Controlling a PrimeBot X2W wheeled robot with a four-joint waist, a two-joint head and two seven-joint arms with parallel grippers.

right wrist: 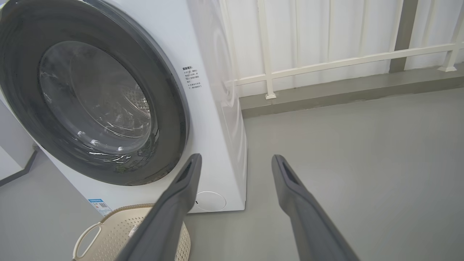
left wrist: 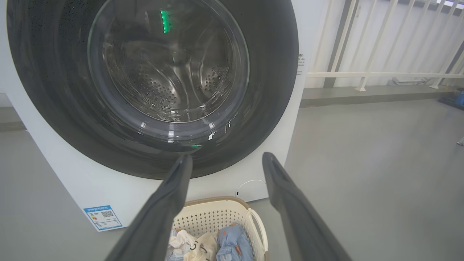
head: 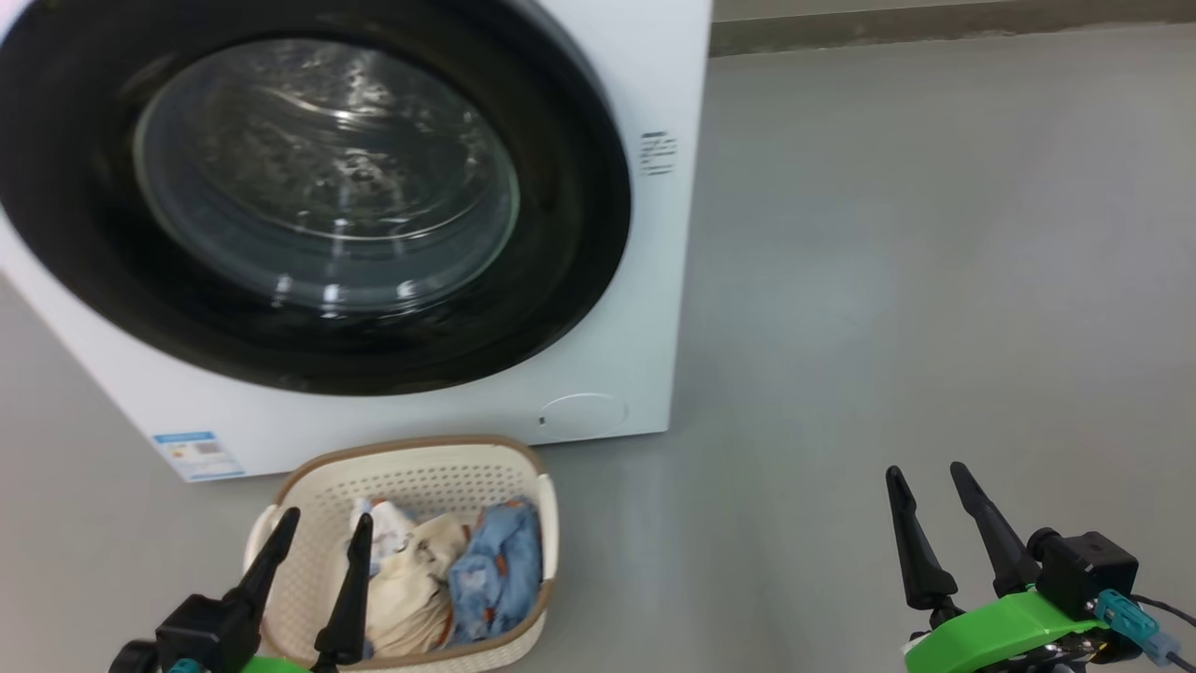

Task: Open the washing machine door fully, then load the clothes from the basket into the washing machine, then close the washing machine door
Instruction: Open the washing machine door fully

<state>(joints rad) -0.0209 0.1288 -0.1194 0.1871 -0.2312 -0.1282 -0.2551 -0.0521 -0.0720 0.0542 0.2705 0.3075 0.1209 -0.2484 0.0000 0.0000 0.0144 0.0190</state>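
Now, at the left gripper (head: 327, 516): jaws spread, nothing pinched between them, poised above the near left side of the basket (head: 411, 447), fingers aimed toward the washing machine (head: 654, 93). At the right gripper (head: 927, 469): jaws likewise spread and empty, over bare grey floor (head: 934, 280), well apart from basket and washer.

Just past the left fingertips, the clothes (head: 420, 570): heaped in the basket, a cream piece with black marks in the middle, a light blue one with orange print to the right, a bit of white at the left. Oval cream-white basket, perforated walls, brown rim, white handles at left and right; long axis seemingly across the washer's front, standing on the floor just before it.

Beyond, the washing machine door (head: 579, 234): shut flush against the white front, facing the robot. Wide glossy black rim around a bulging clear window, steel perforated drum (left wrist: 163, 90) visible through the glass. Below the door, a blue label sticker (head: 198, 455) at the left corner and a round filter cap (head: 581, 414) at the right. Past the washer's right side, a white railing (right wrist: 326, 65) along a low ledge.
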